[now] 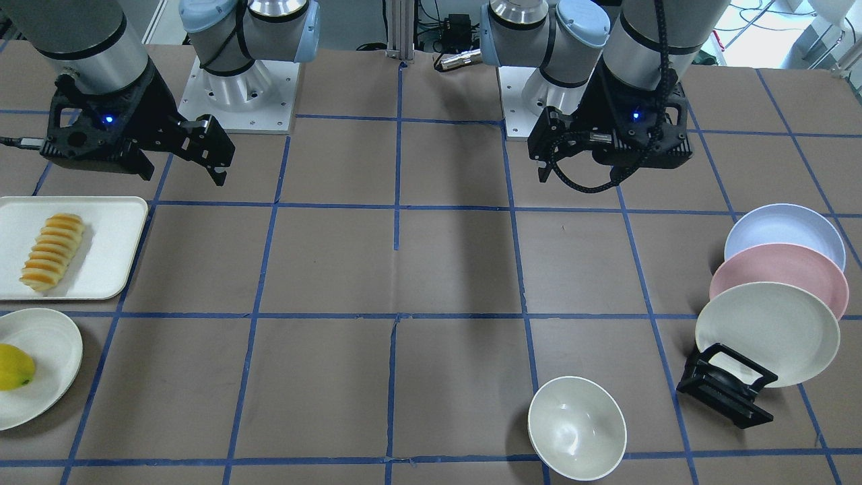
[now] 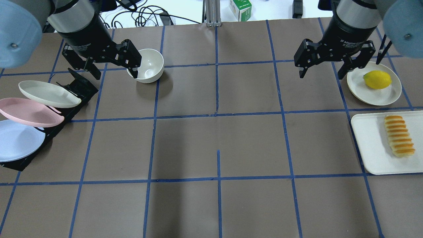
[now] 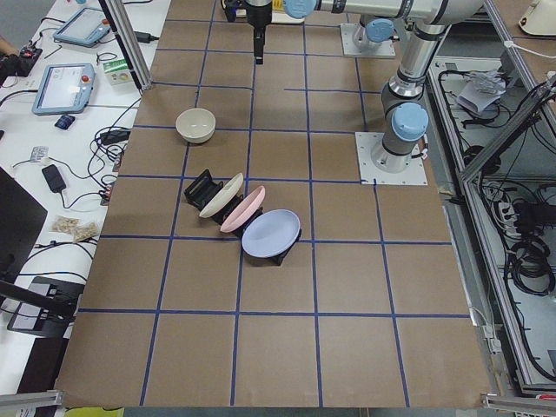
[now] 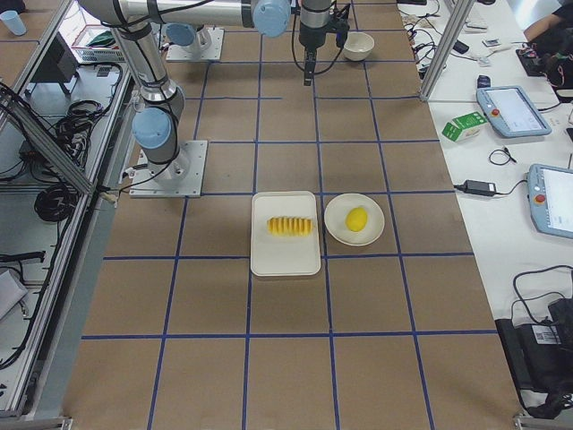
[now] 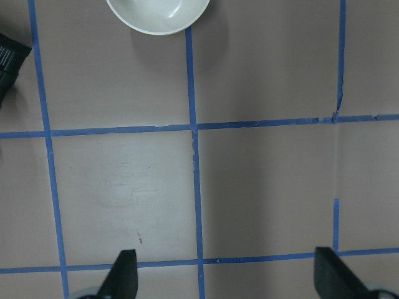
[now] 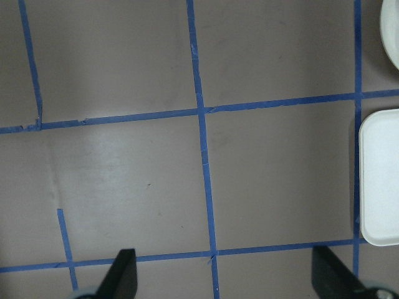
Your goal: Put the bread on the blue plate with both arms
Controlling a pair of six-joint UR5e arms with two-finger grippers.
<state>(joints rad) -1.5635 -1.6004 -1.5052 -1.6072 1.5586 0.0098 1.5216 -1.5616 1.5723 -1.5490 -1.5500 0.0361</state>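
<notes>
Brown tabletop point(image 2: 218, 138) gridded with blue tape, cluttered desks point(image 3: 22, 139) alongside; bread point(image 2: 399, 135) lying on a white tray point(image 2: 366, 142) at right; blue plate point(image 2: 16, 140) leaning in a black rack point(image 2: 79, 86) at left, well apart; left claw point(image 2: 114, 71) and right claw point(image 2: 322, 73) both spread wide, empty, above the surface.

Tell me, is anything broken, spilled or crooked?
Nothing stands out. The bread lies whole on its tray, the lemon on a dish, the bowl upright, and the blue plate, pink plate and white plate lean in a rack.
</notes>
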